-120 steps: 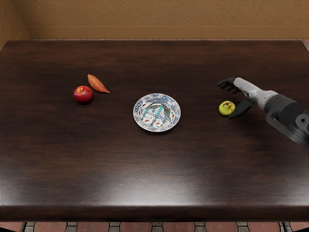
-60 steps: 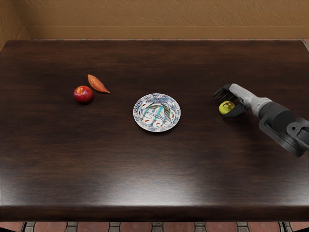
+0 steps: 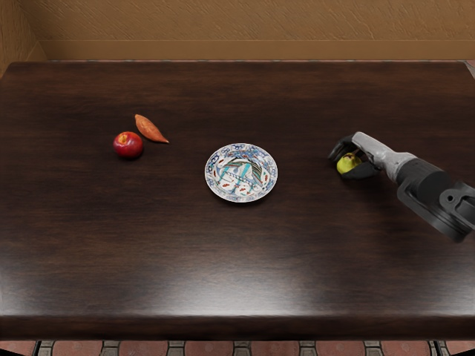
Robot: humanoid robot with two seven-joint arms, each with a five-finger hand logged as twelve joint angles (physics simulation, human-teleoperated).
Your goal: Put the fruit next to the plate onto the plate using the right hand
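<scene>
A small yellow-green fruit (image 3: 345, 164) lies on the dark table to the right of the patterned plate (image 3: 240, 172). My right hand (image 3: 347, 157) comes in from the right edge and its black fingers curl around the fruit, with the thumb under its near side. Only part of the fruit is covered by the fingers. The plate holds nothing. My left arm does not show.
A red apple (image 3: 128, 144) and an orange sweet potato (image 3: 151, 128) lie together at the left of the table (image 3: 237, 252). A tan wall runs behind the far edge.
My right hand has slid left over the fruit and its fingers have curled from spread to wrapped around it. The fruit has stayed in place.
</scene>
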